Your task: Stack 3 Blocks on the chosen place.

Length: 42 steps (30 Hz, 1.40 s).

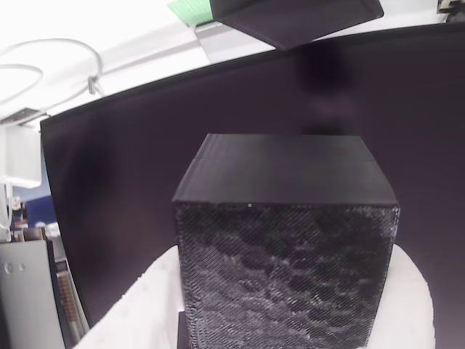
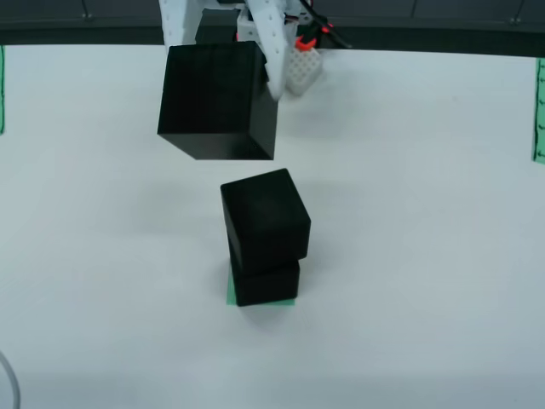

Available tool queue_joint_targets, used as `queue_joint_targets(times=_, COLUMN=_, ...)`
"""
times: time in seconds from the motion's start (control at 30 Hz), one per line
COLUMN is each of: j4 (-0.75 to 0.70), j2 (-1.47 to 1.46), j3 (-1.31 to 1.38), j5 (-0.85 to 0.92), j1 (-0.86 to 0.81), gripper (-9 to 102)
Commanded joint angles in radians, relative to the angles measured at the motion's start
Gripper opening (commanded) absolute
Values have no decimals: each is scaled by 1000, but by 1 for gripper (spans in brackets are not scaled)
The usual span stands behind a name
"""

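In the view from above, my white gripper (image 2: pixel 223 53) is shut on one black block (image 2: pixel 217 102) and holds it in the air, up and to the left of the stack. Two more black blocks stand stacked, the upper one (image 2: pixel 265 220) twisted a little on the lower one (image 2: pixel 266 283). The lower block rests on the chosen place (image 2: pixel 232 294), whose green edge peeks out at the left. In the view that rides on the gripper, the held block (image 1: pixel 283 240) sits between my white fingers (image 1: pixel 138 305), with the stack (image 1: pixel 298 18) and green patch (image 1: pixel 192 9) at the top.
White table (image 2: pixel 409 256) all around the stack. Green-striped strips lie at the right edge (image 2: pixel 538 111) and left edge (image 2: pixel 2 89) in the view from above. A dark band (image 2: pixel 426 34) runs along the far side. A large black panel (image 1: pixel 131 182) stands behind the held block.
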<state>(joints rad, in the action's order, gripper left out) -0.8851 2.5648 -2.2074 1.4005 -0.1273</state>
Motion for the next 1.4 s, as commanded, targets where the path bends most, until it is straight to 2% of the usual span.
queue_joint_targets(times=0.0, j4=170, j2=41, j3=-57, j5=46, j1=-14, gripper=20)
queue_joint_targets(times=0.1, j4=295, j2=75, j3=-146, j5=66, j1=-5, gripper=20)
queue_joint_targets(times=0.27, j4=316, j2=101, j3=-206, j5=95, j1=31, gripper=20)
queue_joint_targets(times=0.43, j4=397, j2=110, j3=-291, j5=114, j1=54, gripper=20)
queue_joint_targets(times=0.77, j4=713, j2=51, j3=-492, j5=181, j1=38, gripper=20)
queue_joint_targets(times=0.97, j4=807, j2=37, j3=-557, j5=206, j1=41, gripper=20)
queue_joint_targets(times=1.37, j4=899, j2=38, j3=-614, j5=206, j1=86, gripper=20)
